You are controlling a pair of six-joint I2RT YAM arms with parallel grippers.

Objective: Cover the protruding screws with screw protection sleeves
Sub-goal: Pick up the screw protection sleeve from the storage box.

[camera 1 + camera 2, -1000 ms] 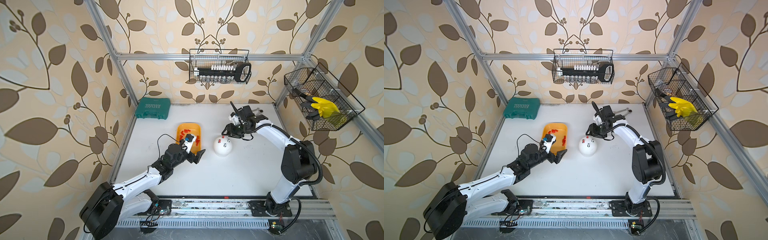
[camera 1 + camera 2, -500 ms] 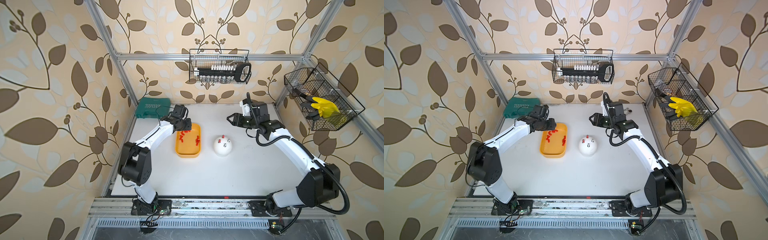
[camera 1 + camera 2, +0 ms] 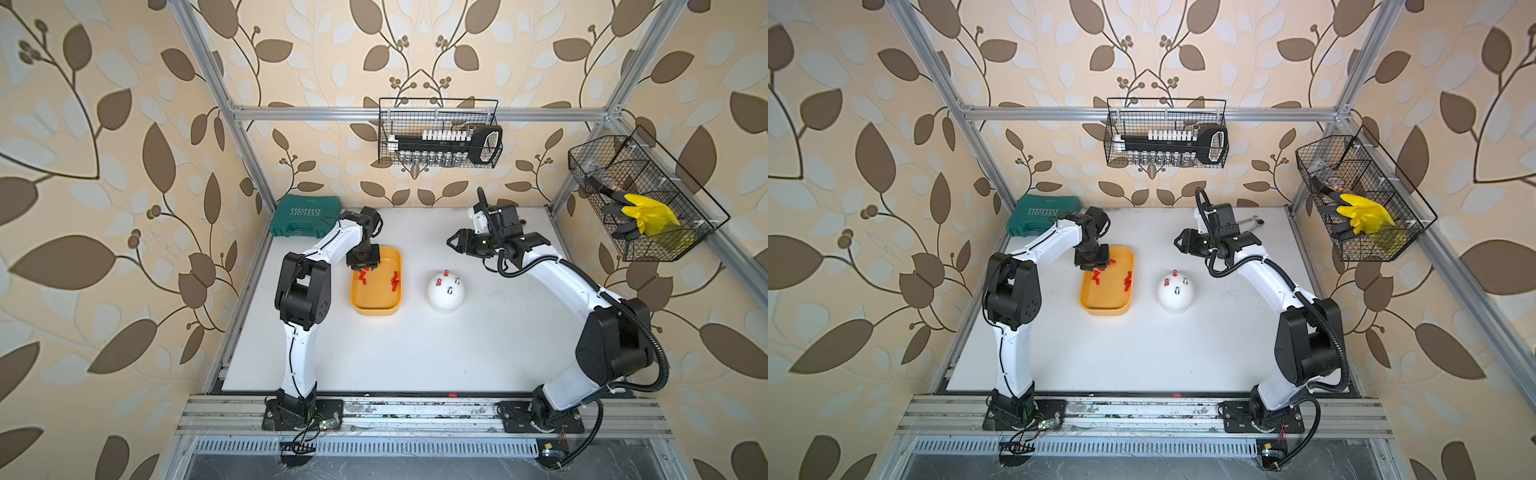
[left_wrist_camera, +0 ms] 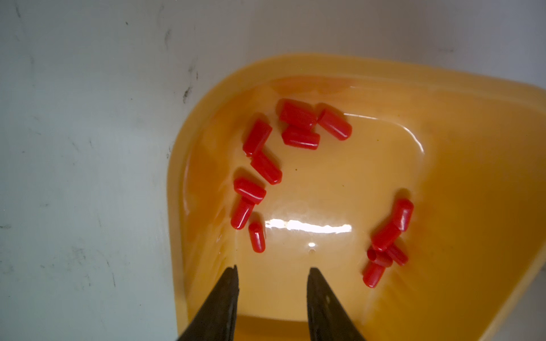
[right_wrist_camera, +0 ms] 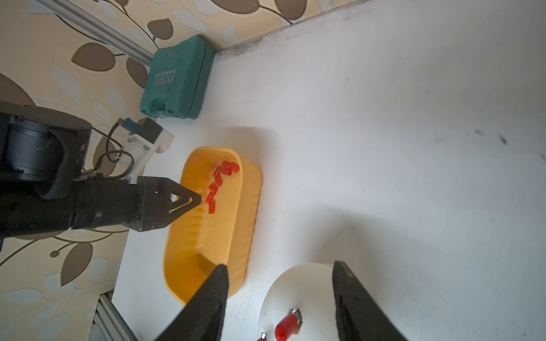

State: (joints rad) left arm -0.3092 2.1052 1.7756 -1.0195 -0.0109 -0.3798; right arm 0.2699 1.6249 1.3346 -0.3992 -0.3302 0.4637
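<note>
I see four screws upright on the white dome; two capped red, two bare grey. Other red sleeves lie loose in the yellow tray.

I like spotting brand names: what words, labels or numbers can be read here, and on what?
"EXPLOIT": on the lid of the green tool case, beside a row of arrow marks.
A smaller mark near the case's edge: too small to read.
No other text is readable.

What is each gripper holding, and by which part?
Nothing is held. The left gripper is open over the yellow tray; the right gripper is open and empty.
</note>
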